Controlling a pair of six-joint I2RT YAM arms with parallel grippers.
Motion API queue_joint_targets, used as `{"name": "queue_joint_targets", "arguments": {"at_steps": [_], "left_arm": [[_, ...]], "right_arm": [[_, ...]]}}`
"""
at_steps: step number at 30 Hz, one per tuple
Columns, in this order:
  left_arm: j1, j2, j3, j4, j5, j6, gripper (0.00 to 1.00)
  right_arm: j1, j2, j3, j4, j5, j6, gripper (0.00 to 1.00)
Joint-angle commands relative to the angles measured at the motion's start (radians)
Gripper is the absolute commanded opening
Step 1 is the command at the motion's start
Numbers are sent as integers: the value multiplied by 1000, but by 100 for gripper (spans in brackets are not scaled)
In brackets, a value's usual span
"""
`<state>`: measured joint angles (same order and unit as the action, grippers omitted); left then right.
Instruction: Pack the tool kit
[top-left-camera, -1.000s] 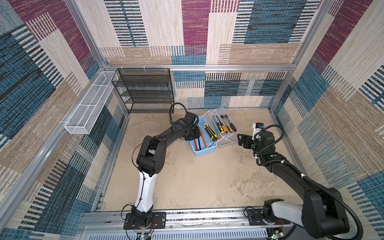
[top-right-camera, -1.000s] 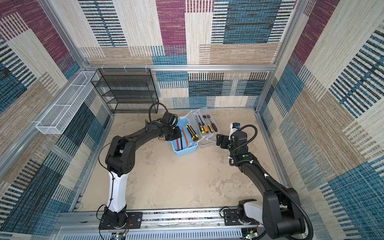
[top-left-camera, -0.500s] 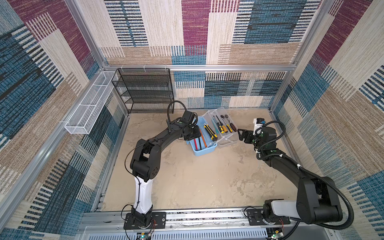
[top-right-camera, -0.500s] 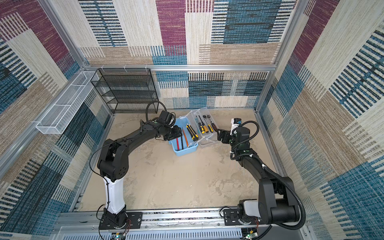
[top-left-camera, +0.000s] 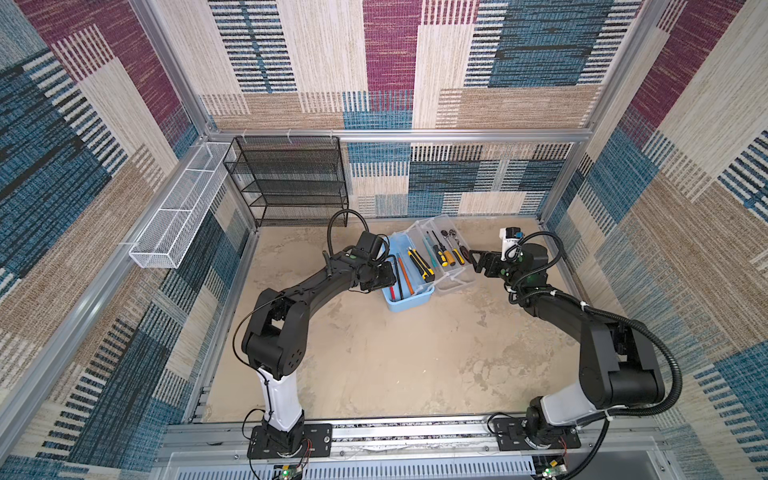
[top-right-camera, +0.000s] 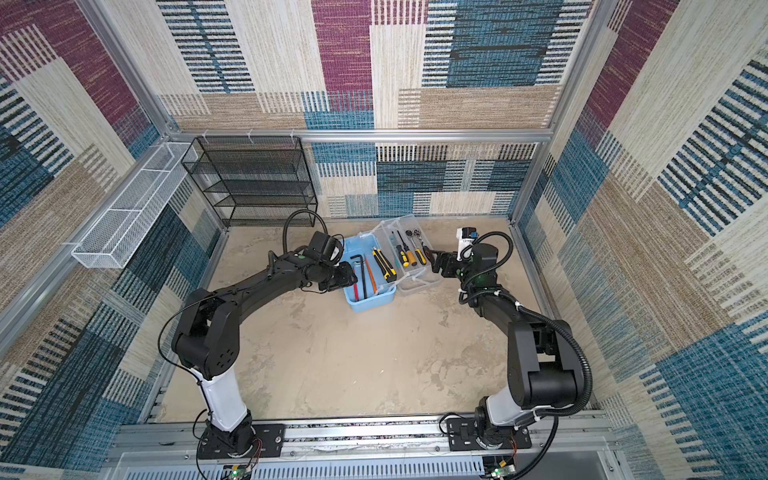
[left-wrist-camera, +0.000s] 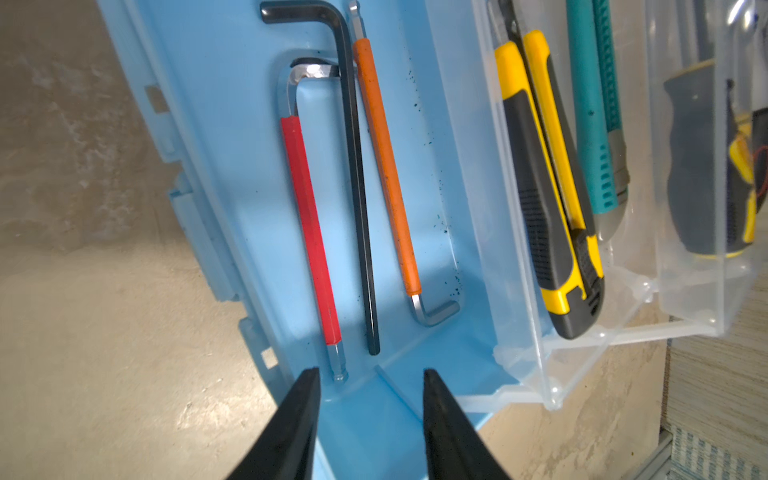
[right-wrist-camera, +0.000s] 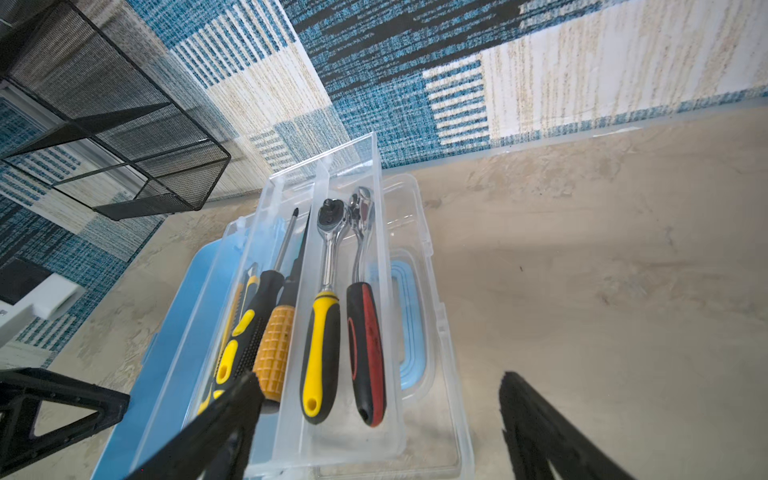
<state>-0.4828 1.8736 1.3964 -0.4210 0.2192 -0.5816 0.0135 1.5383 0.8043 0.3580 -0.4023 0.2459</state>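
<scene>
Beige table (top-left-camera: 374, 353) under everything; the black mesh rack (top-left-camera: 291, 183) stands well beyond the left gripper (left-wrist-camera: 368, 374), against the back wall; the white mesh basket (top-left-camera: 178, 208) hangs farther off on that gripper's outer side; neither is near the work.

Between the two grippers sits the tool kit (top-left-camera: 409, 300), the light-blue box, open. The clear tray (top-left-camera: 455, 280) lies along its side toward the right gripper (right-wrist-camera: 378, 376), partly over the clear lid (right-wrist-camera: 432, 415) with its blue handle (right-wrist-camera: 411, 316).

Left gripper, wrist view: jaws part-way apart, nothing between them, tips poised over the box's end wall; that wall is all that stands under them.

Right gripper: jaws spread wide, empty; one finger (right-wrist-camera: 232, 399) overlaps the screwdriver handles in its wrist view, the other is over bare table beside the lid; touching or not, I cannot tell.

Ahead of the right gripper, in the tray: yellow-handled ratchet (right-wrist-camera: 320, 353), red-handled ratchet (right-wrist-camera: 365, 345), two screwdrivers (right-wrist-camera: 272, 345).

Ahead of the left: yellow utility knife (left-wrist-camera: 548, 208) and teal knife (left-wrist-camera: 594, 104) in the tray; on the box floor the black hex key (left-wrist-camera: 359, 187), the orange-sleeved hex key (left-wrist-camera: 388, 166), and the red-sleeved hex key (left-wrist-camera: 311, 232), its bare end just beyond one fingertip.
</scene>
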Motion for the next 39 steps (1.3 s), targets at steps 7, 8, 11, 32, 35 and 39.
{"name": "queue_joint_targets", "arguments": {"at_steps": [7, 8, 11, 32, 35, 39], "left_arm": [[0, 26, -52, 56, 88, 9, 44], [1, 24, -55, 56, 85, 12, 43], [0, 13, -63, 40, 64, 23, 43], [1, -94, -162, 28, -47, 30, 42], [1, -97, -177, 16, -66, 32, 43], [2, -79, -179, 16, -73, 31, 43]], "right_arm": [[1, 123, 16, 218, -142, 108, 90], [1, 130, 19, 234, -150, 116, 90], [0, 148, 32, 249, -164, 124, 89], [1, 226, 68, 281, -254, 171, 83], [1, 227, 70, 277, -253, 167, 83], [1, 239, 81, 278, -269, 168, 83]]}}
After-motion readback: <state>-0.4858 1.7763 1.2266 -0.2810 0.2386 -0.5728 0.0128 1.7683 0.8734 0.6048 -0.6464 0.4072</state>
